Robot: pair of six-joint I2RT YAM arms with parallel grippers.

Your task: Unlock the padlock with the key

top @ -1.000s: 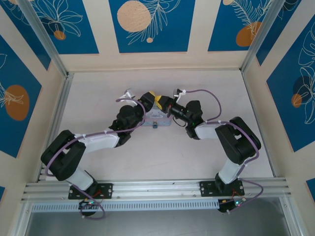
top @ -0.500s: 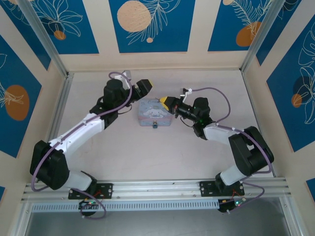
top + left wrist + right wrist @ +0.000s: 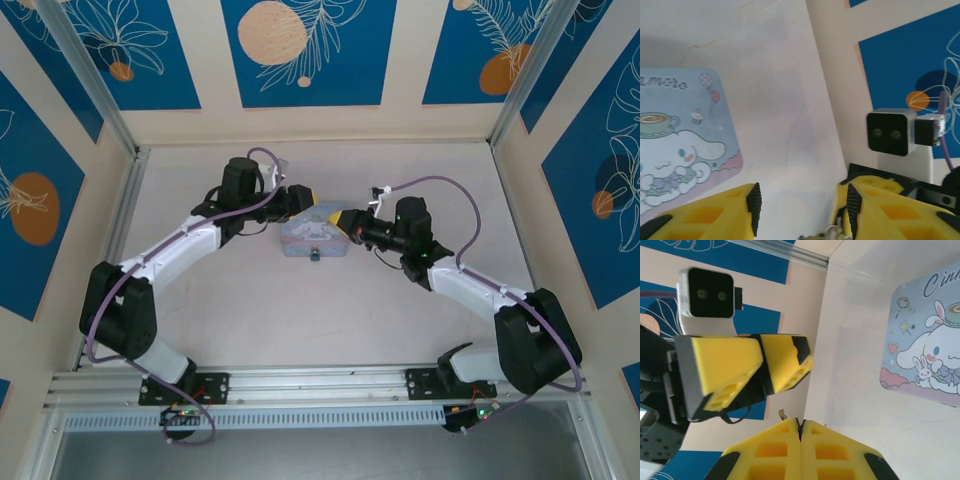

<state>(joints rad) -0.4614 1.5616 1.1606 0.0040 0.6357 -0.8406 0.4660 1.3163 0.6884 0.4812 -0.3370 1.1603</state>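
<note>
Hanging untouched at the near side of the pale blue patterned tin box, the small blue-grey metal padlock appears not yet unlocked. Over the box's right side, the right gripper is shut on what looks like the thin dark grey key; the left gripper stands half open, empty.

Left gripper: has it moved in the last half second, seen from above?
Yes. In the top view the left gripper has moved away from the back wall and toward the tin box. It is now over the box's far left corner.
</note>
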